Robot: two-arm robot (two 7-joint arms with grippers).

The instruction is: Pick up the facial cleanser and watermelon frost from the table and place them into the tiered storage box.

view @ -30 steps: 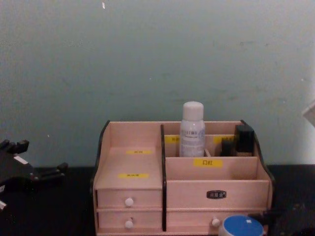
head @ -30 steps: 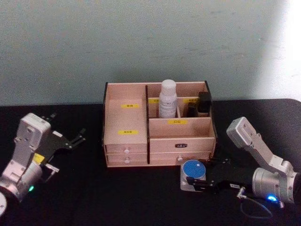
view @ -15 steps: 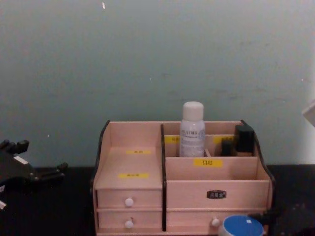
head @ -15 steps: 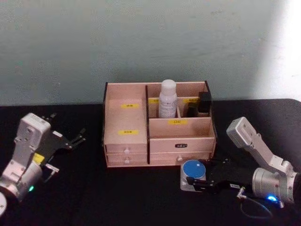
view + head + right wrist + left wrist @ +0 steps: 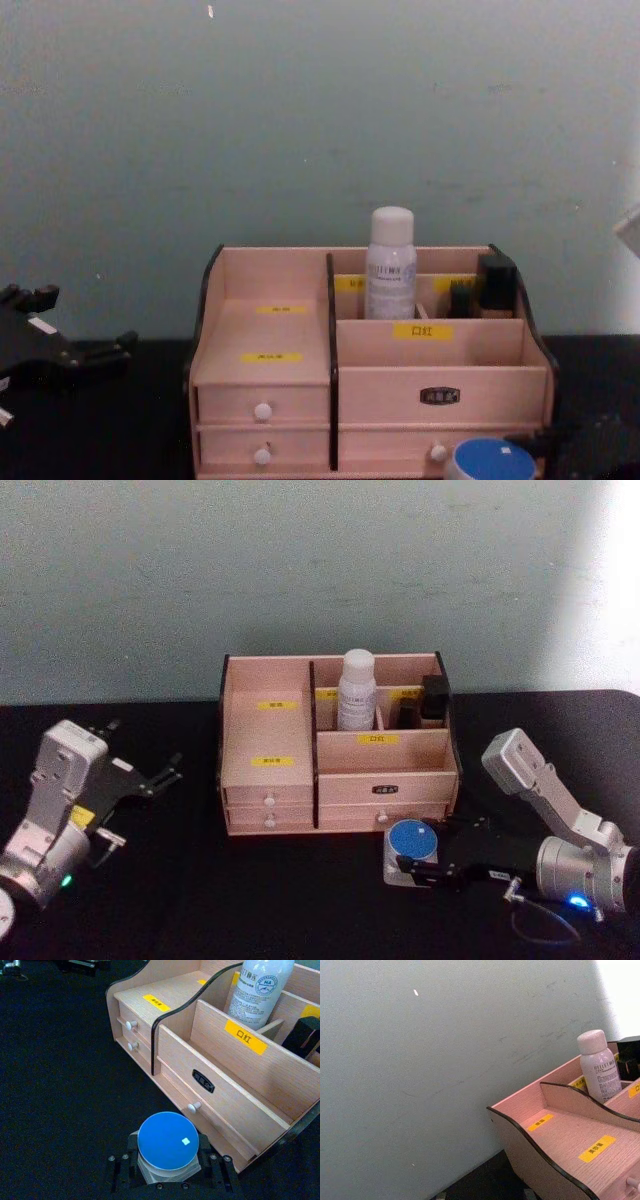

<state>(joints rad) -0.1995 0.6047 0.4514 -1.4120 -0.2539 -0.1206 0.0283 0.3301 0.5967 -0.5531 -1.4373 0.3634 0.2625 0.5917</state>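
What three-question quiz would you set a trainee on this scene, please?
1. True or false: the white bottle stands inside the storage box.
2. Pick one: the blue-lidded jar is (a) inside the box, (b) on the table just in front of the box, (c) on top of the bottle.
3. Fill in: the ___ gripper has its fingers on either side of the jar.

Key
1. True; it is upright in a back compartment.
2. b
3. Right; the right gripper clasps the jar's base, while the left gripper sits open at the table's left side.
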